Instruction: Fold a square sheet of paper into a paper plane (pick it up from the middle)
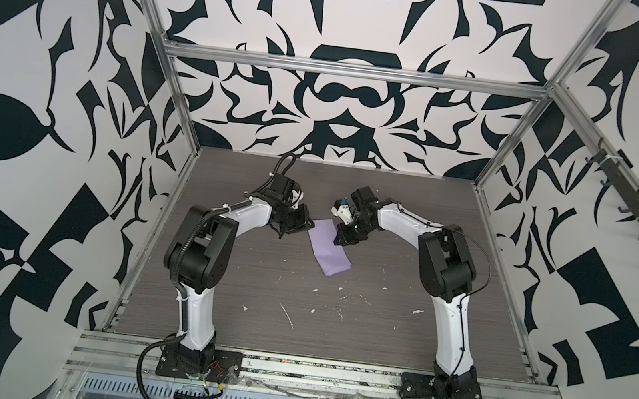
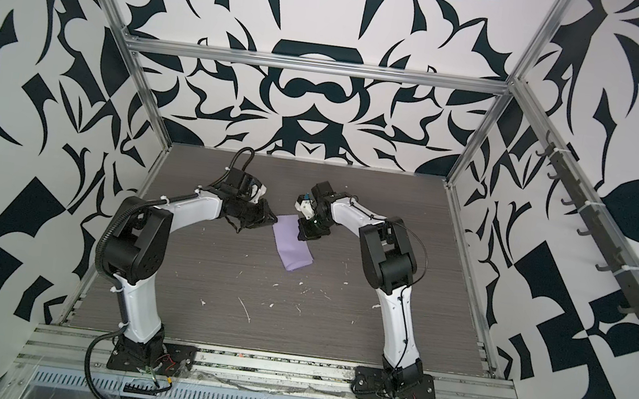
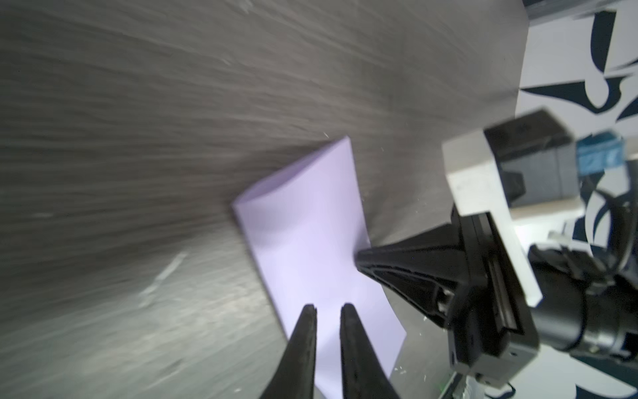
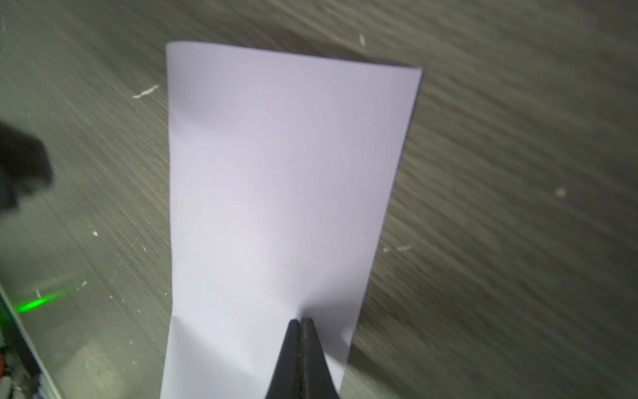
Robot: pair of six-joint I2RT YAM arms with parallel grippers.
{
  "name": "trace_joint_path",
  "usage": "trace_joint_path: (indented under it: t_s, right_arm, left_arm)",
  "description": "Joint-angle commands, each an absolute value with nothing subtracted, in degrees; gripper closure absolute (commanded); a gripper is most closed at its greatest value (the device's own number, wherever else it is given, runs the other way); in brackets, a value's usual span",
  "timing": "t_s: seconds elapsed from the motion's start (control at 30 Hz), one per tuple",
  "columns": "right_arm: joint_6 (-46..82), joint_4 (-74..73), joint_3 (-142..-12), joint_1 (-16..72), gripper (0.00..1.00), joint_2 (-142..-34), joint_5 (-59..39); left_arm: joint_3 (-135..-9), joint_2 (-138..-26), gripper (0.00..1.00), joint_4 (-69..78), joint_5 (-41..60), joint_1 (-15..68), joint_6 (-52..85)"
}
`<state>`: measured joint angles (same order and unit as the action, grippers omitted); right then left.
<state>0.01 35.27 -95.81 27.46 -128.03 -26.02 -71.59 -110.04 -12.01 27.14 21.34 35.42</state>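
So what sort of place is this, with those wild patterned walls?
Probably a robotics lab test booth: a left arm and right arm bolted to a metal rail, purple paper on the table between them, and patterned walls boxing it in.

Lab robot cell: aluminium frame (image 1: 351,71), black-and-white patterned walls (image 1: 358,17)

Folded lilac-purple paper sheet (image 1: 329,250) lay flat on grey wood-grain tabletop (image 1: 248,283), just past centre toward 12 o'clock. Its long axis ran 11 to 5 o'clock in both top views. Black left gripper (image 3: 328,307) sat at sheet's 10 o'clock corner, tips over that end. Black right gripper (image 4: 301,321) sat at sheet's 2 o'clock edge, tips down on it. Small white flecks (image 1: 315,291) lay scattered on tabletop toward 6 o'clock, apart from sheet.
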Motion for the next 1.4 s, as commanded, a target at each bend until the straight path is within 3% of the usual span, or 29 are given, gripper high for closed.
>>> trace_joint_path:
  t_s: [0.0, 0.5, 0.67, 0.8, 0.97, 1.37]
  right_arm:
    - [-5.8, 38.75, -96.44, 27.24, 1.0, -130.06, -22.45]
    - [-2.92, 39.87, -100.45, 27.2, 1.0, -129.28, -24.67]
    - [10.92, 37.33, -101.76, 27.53, 0.99, -124.25, -28.52]
    - [26.24, 26.93, -92.54, 31.05, 0.96, -116.45, -28.83]
    - [41.3, 19.29, -82.4, 36.75, 1.0, -111.48, -24.53]
    - [48.65, 16.87, -78.95, 40.78, 1.0, -113.49, -16.89]
  left_arm:
    - [-71.45, -112.83, 0.82, -11.4, 29.28, 21.93, 35.92]
    - [-71.18, -117.2, 0.84, -15.16, 25.06, 22.43, 33.93]
    - [-69.09, -117.67, 0.85, -15.27, 22.76, 22.43, 33.5]
    - [-68.12, -118.11, 0.85, -15.21, 20.86, 22.49, 33.48]
    - [-67.46, -118.39, 0.86, -15.29, 19.91, 22.42, 33.49]
    - [-66.8, -118.57, 0.87, -15.73, 18.62, 22.48, 32.88]
